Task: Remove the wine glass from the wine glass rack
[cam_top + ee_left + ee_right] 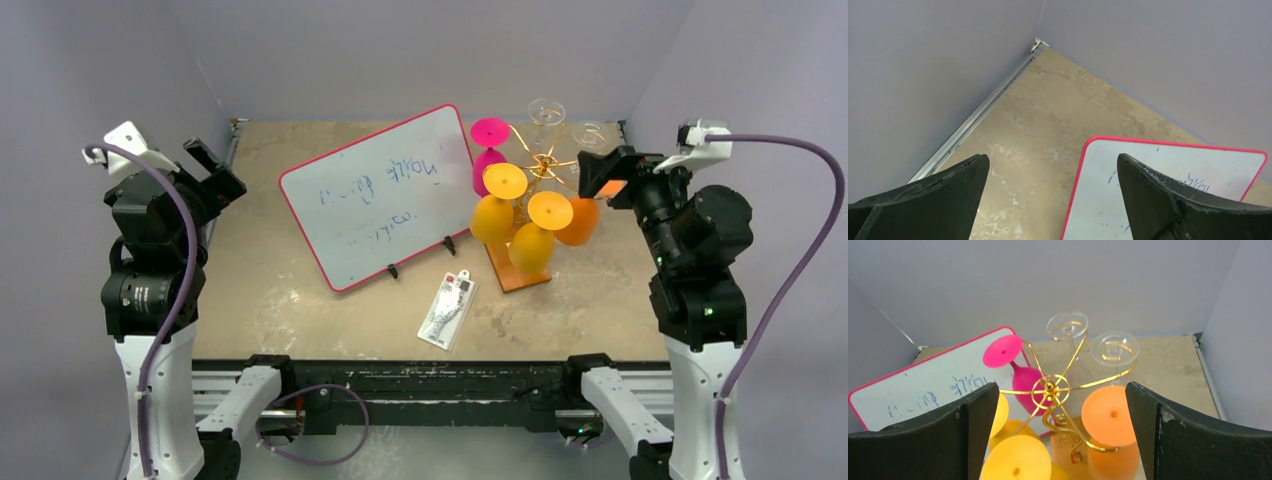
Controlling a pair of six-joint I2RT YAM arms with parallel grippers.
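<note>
Right gripper (1060,386) spread wide, holding nothing; wine glass rack (1050,388) framed between its fingers, orange wine glass (1109,415) at four o'clock.

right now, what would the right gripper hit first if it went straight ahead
Probably the orange wine glass on the near side of the rack, slightly off centre for the right gripper, though depth is unclear.

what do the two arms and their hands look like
Both arms match: the left arm and right arm have black joint housings on white lower links. A purple cable loops from a white camera mount at each wrist down along the arm. The left hand and right hand each have two broad, matte black fingers with scuffed edges.
</note>
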